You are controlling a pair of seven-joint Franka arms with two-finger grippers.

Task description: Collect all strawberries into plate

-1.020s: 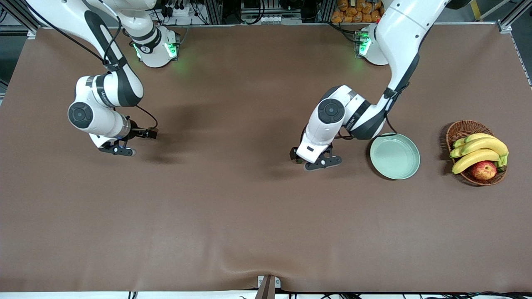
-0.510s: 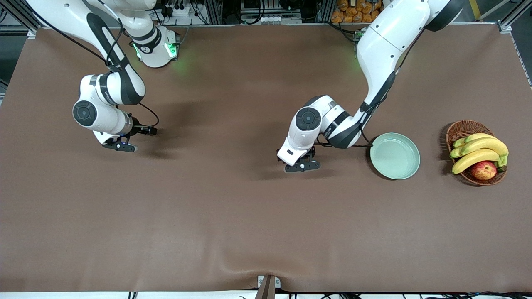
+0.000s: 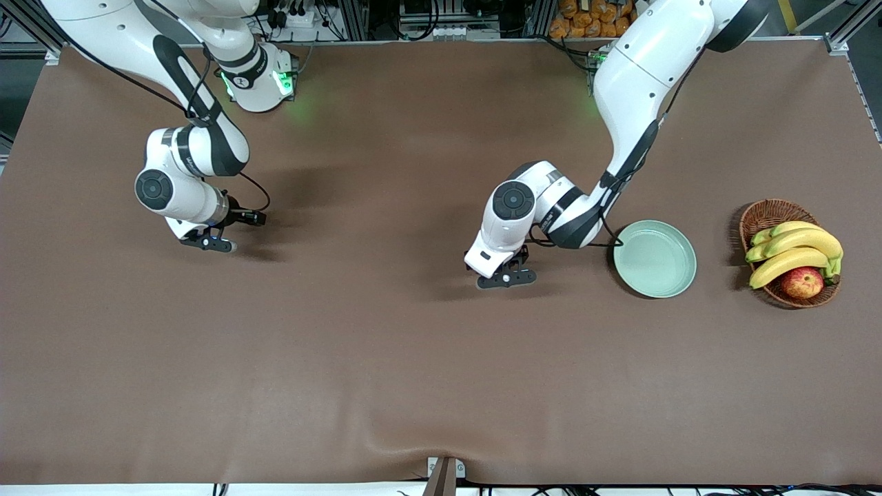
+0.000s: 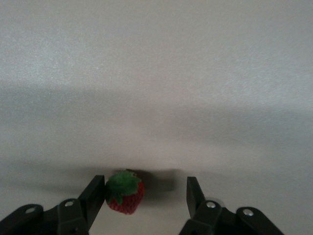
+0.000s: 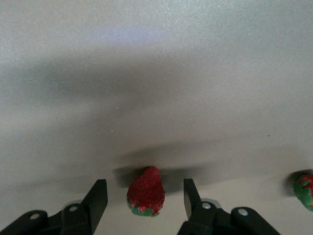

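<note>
Straddling one strawberry [image 4: 125, 196] low over the surface [image 3: 413, 379], the left pincer [image 4: 144, 188] stands apart: the berry touches one finger, with a gap to the other. The right pincer [image 5: 144, 188], also apart, brackets a second strawberry [image 5: 145, 193] without touching it; a third strawberry [image 5: 304, 188] lies near. Seen from the front, the plate [image 3: 654, 258] sits at three o'clock from the left pincer, holding no berries, and the wicker basket [image 3: 765, 213] with bananas [image 3: 792, 251] and an apple [image 3: 801, 282] lies at three o'clock from the plate.
</note>
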